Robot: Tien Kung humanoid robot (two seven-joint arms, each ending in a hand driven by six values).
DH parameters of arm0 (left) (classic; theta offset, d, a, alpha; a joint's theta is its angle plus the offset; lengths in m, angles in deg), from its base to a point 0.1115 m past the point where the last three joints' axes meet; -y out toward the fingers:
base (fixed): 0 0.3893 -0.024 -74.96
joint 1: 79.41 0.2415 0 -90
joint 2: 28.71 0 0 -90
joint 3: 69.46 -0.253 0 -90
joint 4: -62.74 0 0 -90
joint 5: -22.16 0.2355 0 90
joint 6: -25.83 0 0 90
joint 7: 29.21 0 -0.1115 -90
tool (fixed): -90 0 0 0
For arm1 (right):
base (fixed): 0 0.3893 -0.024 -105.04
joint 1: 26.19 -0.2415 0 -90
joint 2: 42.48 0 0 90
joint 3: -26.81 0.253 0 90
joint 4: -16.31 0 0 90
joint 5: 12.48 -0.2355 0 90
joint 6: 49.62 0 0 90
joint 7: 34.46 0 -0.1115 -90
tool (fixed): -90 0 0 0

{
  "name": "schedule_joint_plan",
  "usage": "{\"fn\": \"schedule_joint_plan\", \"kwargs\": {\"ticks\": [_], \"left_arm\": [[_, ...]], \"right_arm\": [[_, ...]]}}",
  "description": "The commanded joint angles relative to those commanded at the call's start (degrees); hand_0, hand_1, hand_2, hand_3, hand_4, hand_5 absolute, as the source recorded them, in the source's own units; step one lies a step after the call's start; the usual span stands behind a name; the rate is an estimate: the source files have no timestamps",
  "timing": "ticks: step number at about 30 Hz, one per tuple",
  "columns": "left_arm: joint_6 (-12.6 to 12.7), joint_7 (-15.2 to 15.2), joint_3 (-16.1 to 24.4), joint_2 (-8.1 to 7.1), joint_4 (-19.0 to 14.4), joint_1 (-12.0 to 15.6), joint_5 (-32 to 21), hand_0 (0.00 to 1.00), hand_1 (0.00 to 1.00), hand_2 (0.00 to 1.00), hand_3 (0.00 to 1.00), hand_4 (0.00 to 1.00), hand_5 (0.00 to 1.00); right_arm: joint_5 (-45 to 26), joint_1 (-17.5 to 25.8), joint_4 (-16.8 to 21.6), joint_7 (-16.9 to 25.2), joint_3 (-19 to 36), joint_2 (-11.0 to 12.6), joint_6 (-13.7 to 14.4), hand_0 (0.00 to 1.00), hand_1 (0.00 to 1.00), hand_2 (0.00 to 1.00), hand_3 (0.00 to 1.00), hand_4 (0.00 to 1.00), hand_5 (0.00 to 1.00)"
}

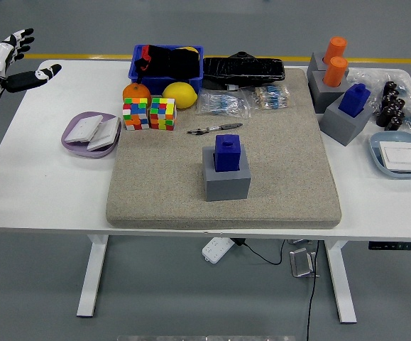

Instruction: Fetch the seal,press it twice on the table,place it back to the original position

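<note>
A blue seal (227,153) stands upright in a grey block holder (226,176) near the middle of the grey felt mat (276,177). My left hand (17,60) hovers over the table's far left corner, fingers spread and holding nothing, far from the seal. The right arm does not show in the head view.
Two colour cubes (149,114), an orange (135,91), a lemon (179,94) and a blue bin (167,62) sit on the back left of the mat. A purple tray (89,133) lies left. A pen (215,128), cable-tie bags (223,103), more seals in grey holders (345,114) and a blue dish (401,155) lie right.
</note>
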Motion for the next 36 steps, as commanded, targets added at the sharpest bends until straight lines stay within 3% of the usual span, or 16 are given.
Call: {"fn": "schedule_joint_plan", "kwargs": {"ticks": [36], "left_arm": [[0.1, 0.0, -0.3, 0.07, -0.2, -0.4, 0.0, 0.892, 0.93, 0.939, 0.959, 0.827, 0.284]], "right_arm": [[0.1, 0.1, -0.1, 0.0, 0.1, -0.4, 0.0, 0.765, 0.682, 0.689, 0.622, 0.703, 0.361]]}}
